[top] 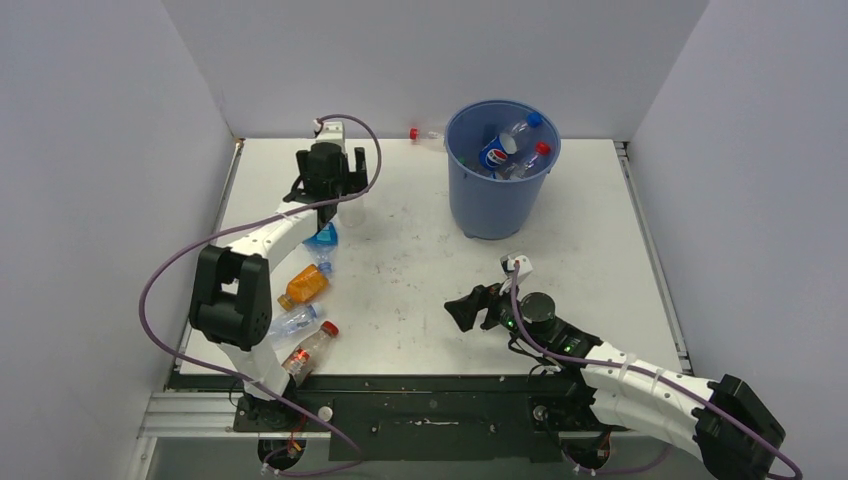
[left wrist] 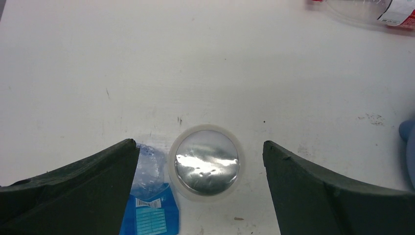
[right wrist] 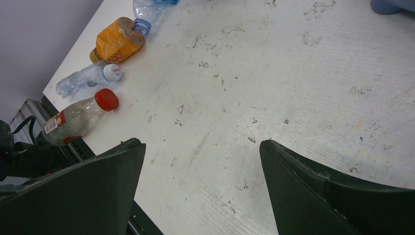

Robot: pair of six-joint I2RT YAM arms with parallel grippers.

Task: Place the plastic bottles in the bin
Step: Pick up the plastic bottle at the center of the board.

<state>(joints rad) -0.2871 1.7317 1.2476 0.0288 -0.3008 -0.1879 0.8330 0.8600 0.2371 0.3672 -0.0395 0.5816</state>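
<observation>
**Operator:** What sits closest to me?

**Spotter:** Your right gripper, low and right of centre in the top view. It hangs over bare table, jaws spread wide, nothing between them.

**Operator:** And the loose bottles?

**Spotter:** You have a row at lower left, beside your left arm. Lowest lies the red-labelled bottle with its red cap. Just above it is the crumpled clear bottle, then the orange-filled bottle, then the blue-labelled bottle. All four lie on their sides, and your right wrist view shows them in its upper left corner.

**Operator:** My left gripper?

**Spotter:** Your left gripper is left of centre, above that row, pointing toward the back of the table with its jaws released. In its wrist view a round white-rimmed object with a shiny silver top stands between the fingers, touching neither. Whether it is a bottle, I cannot tell. The blue-labelled bottle lies just left of it.

**Operator:** The bin?

**Spotter:** The bin stands upright at upper centre, right of your left gripper. Inside you can see a Pepsi bottle and a blue-capped bottle, among others. One far clear bottle with a red cap lies on the table just left of the bin's rim.
</observation>
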